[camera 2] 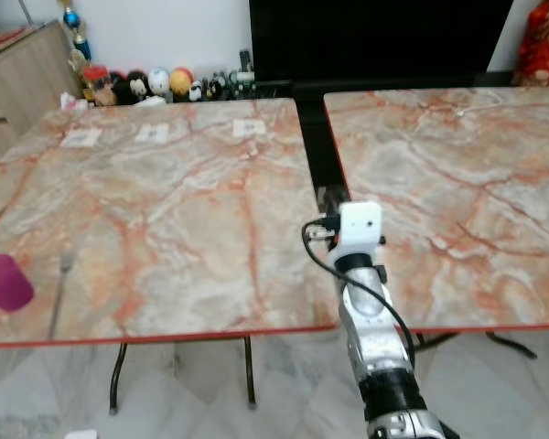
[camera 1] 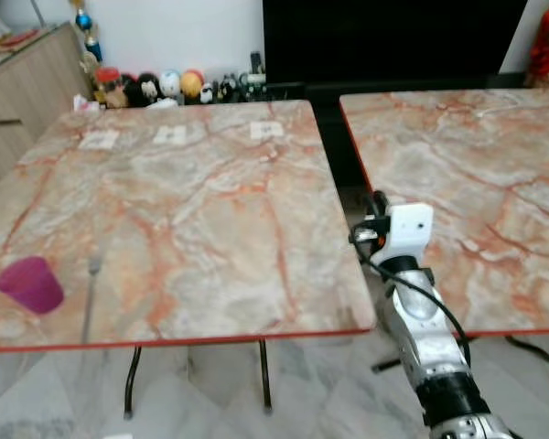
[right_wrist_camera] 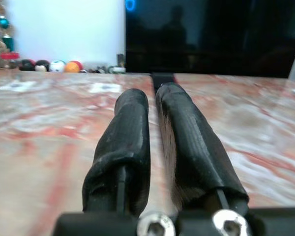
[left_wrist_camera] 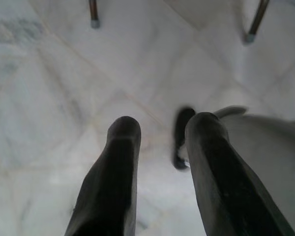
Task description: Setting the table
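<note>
Fingers first: on my right gripper [right_wrist_camera: 151, 101] the two black fingers [right_wrist_camera: 130, 142] lie pressed together with almost no gap at the tips and nothing between them. I see them from the wrist camera pointing level across the marble, toward the dark gap between the two tables. From the head camera, my right arm [camera 1: 412, 302] reaches up from below the near edge, its white wrist housing sitting at the near right corner of the left table [camera 1: 192, 210], beside the gap. The right table [camera 1: 476, 183] stands just beside it, the two tops apart by a narrow dark strip.

My left gripper [left_wrist_camera: 162, 130] hangs low over the pale tiled floor [left_wrist_camera: 49, 98] — its fingers stand apart with floor showing between them, holding nothing.

On the left table, near its front left corner, a purple cup [camera 1: 30, 284] stands on the marble. Just beside it, toward the table's middle, lies a fork [camera 1: 91, 294], tines pointing away from me — the two look close but not touching.

Along the far edge rest three small white cards [camera 1: 169, 135]. Behind the table, a row of small round figurines [camera 1: 160, 87] lines the wall next to a wooden cabinet [camera 1: 23, 82].
</note>
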Robot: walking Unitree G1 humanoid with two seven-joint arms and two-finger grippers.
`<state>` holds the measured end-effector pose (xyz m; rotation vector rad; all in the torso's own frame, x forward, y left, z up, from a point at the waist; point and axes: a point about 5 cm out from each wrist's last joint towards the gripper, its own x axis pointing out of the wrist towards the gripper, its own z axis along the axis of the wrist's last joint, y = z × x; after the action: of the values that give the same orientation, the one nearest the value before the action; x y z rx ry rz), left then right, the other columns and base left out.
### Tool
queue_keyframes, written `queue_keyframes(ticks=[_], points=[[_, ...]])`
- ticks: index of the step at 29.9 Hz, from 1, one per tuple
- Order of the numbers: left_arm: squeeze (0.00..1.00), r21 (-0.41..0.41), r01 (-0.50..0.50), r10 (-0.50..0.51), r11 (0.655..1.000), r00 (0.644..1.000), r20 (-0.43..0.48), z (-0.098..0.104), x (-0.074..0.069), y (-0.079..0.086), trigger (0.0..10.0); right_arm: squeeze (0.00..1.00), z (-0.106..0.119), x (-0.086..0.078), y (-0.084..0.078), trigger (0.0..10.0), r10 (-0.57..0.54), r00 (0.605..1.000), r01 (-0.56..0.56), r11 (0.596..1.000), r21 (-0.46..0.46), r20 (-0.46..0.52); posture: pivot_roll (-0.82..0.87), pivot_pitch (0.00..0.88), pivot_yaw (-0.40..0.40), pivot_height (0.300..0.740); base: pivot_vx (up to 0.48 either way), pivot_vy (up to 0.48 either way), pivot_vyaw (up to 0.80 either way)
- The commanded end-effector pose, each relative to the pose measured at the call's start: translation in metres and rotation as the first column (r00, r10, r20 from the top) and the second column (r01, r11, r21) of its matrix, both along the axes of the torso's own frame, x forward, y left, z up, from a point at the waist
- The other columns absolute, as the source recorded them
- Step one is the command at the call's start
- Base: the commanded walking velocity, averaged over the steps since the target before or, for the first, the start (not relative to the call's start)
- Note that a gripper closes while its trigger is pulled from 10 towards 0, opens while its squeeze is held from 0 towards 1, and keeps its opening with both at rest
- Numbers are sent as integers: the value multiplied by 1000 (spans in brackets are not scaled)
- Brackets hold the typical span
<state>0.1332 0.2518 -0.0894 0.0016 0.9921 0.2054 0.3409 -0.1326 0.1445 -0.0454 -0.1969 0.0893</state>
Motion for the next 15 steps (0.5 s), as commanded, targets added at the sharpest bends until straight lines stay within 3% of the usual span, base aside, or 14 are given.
queue_keyframes(ticks=[1,15], points=[[0,16,-4,4,1000,1000,-4,1,-2,5,10000,0,7,2,14,10000,43,999,-43,999,-8,18,-11,0,4,740,0,480,0],[0,11,-31,31,999,999,11,2,1,7,10000,0,7,1,15,10000,40,999,-40,999,-3,20,-8,0,9,740,0,480,0]])
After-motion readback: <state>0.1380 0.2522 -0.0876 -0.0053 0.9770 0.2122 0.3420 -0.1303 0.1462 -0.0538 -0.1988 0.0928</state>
